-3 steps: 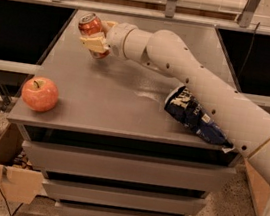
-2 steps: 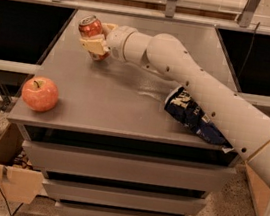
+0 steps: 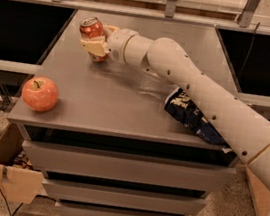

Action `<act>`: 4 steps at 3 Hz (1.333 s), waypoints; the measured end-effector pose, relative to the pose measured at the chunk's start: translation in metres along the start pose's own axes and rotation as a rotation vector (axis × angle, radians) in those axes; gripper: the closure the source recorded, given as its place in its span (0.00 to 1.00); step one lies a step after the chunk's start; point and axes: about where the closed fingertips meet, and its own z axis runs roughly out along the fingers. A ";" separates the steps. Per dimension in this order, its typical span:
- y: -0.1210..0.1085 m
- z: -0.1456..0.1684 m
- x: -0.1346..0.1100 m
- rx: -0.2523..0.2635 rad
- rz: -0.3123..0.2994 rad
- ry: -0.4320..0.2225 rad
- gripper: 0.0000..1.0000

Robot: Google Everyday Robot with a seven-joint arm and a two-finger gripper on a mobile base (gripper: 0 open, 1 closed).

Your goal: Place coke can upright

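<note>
The coke can (image 3: 92, 30) is red with a silver top. It stands near the far left part of the grey table (image 3: 120, 103), tilted slightly to the left. My gripper (image 3: 97, 43) is at the end of the white arm reaching in from the right, and it is opening around the can, with cream fingers (image 3: 94, 48) across the can's lower half. The can's base is at or just above the tabletop; contact is hidden by the fingers.
A red apple (image 3: 40, 94) sits at the table's front left corner. A dark blue chip bag (image 3: 194, 120) lies at the right under my arm. Drawers are below the tabletop, a cardboard box (image 3: 7, 169) is on the floor at left, and a metal rail runs behind.
The can and gripper have barely moved; the can sits a touch more upright than a second ago.
</note>
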 end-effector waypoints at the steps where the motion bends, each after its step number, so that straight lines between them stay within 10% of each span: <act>1: 0.000 -0.001 0.001 0.001 0.010 -0.002 0.59; 4: 0.000 -0.001 0.006 -0.002 0.030 -0.011 0.00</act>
